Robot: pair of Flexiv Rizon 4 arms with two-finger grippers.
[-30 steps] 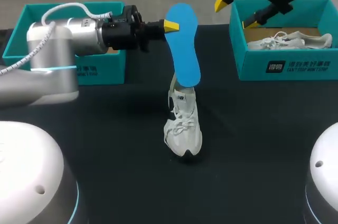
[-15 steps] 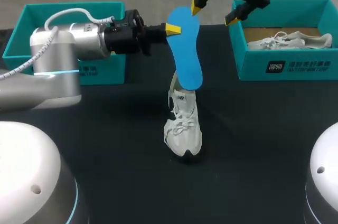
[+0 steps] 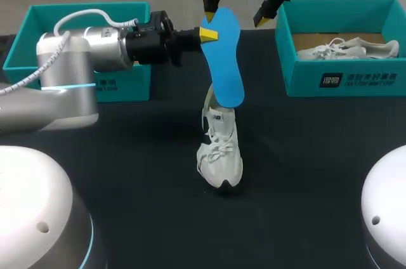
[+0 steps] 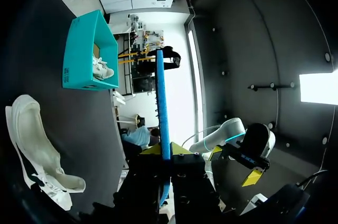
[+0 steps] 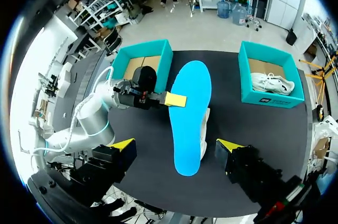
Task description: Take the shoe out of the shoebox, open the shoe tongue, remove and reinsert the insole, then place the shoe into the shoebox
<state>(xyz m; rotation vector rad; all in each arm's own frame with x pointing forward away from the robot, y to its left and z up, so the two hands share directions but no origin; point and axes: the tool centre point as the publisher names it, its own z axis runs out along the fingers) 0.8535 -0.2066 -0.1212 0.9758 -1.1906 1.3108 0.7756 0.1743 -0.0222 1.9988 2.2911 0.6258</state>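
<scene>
Left arm [image 3: 70,59] enters from the left edge of the head view and stretches level toward the upper middle, wrist turned sideways. The left gripper [image 3: 208,33] pinches the blue insole [image 3: 225,59] near its upper end; the left wrist view shows the insole [image 4: 161,102] edge-on, clamped between the two yellow tips. The insole stands nearly upright, its lower end at the heel opening of the white shoe [image 3: 220,151], which rests on the black table [image 3: 304,155] in the middle of the frame, toe toward the lower edge.

The right gripper [image 3: 235,15] hangs at the top centre of the head view, fingers spread wide, one tip on each side of the insole's upper end without touching it. Its arm is cut off by the top edge. In the right wrist view the right gripper's open tips flank the insole [image 5: 187,113], which covers most of the shoe [image 5: 204,129].

Whether the insole's lower end sits inside the shoe or only meets its collar cannot be made out. A teal shoebox [image 3: 82,7] lies partly behind the left arm at upper left; the shoebox at upper right [image 3: 342,78] holds a second shoe [image 3: 346,48].
</scene>
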